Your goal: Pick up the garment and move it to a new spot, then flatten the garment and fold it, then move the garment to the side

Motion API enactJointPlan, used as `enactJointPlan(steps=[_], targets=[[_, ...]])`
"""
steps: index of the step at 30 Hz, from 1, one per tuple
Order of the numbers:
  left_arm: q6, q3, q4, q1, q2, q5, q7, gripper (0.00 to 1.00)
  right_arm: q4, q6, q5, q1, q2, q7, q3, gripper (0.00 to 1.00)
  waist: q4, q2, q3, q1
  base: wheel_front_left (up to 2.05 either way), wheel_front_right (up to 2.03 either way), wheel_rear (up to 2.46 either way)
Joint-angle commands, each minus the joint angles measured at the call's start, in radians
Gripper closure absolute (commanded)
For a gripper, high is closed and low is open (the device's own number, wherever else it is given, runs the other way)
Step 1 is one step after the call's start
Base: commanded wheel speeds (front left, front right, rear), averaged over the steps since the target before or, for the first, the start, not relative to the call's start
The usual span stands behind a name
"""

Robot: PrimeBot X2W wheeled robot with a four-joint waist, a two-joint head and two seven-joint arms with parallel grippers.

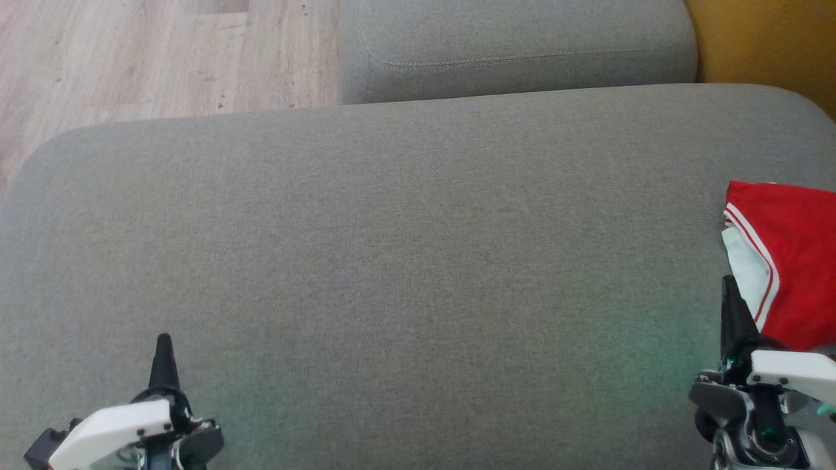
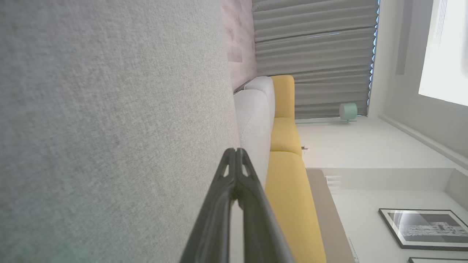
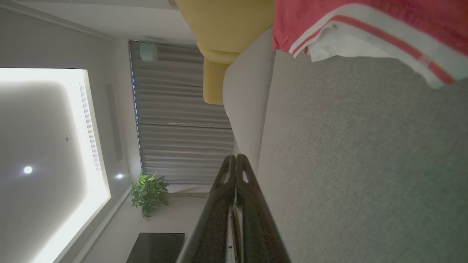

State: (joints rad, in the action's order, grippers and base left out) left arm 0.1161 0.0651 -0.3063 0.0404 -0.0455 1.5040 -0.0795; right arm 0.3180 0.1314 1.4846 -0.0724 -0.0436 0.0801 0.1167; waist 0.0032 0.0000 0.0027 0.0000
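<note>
Left gripper (image 1: pixel 163 346): fingers together, empty, above the grey woven sofa cushion (image 1: pixel 392 261)
Right gripper (image 1: pixel 731 294): fingers together, empty, just beside the red fabric garment with white striped trim (image 1: pixel 793 261)
Garment: lies at the cushion's right side
Risk: a nudge from the closed fingers could push it off the cushion

Garment (image 1: pixel 793 261) red, white stripes; sofa (image 1: pixel 392 261) grey; cushion (image 2: pixel 289 190) grey.

The red garment (image 1: pixel 793 261) at the sofa seat's (image 1: pixel 392 261) right edge runs off the head view; the right gripper (image 1: pixel 729 287) hides its near end.
</note>
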Motion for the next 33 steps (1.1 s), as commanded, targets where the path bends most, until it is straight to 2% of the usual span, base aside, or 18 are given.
enactJointPlan(steps=[1,9,33], targets=[[0.012,0.037,0.043,0.059,-0.004,0.026,-0.011,1.0,-0.047,-0.001,0.033,-0.036,-0.006,0.011,-0.012,1.0,0.0,0.0,0.0,0.0,0.0,0.0,0.0],[0.015,0.048,0.061,0.068,-0.005,0.105,-0.034,1.0,-0.073,-0.001,0.124,-0.036,-0.007,0.033,-0.003,1.0,-0.003,0.0,0.0,0.0,0.0,0.0,0.0],[0.015,0.048,0.061,0.068,-0.005,0.105,-0.034,1.0,-0.073,-0.001,0.124,-0.036,-0.007,0.033,-0.003,1.0,-0.003,0.0,0.0,0.0,0.0,0.0,0.0]])
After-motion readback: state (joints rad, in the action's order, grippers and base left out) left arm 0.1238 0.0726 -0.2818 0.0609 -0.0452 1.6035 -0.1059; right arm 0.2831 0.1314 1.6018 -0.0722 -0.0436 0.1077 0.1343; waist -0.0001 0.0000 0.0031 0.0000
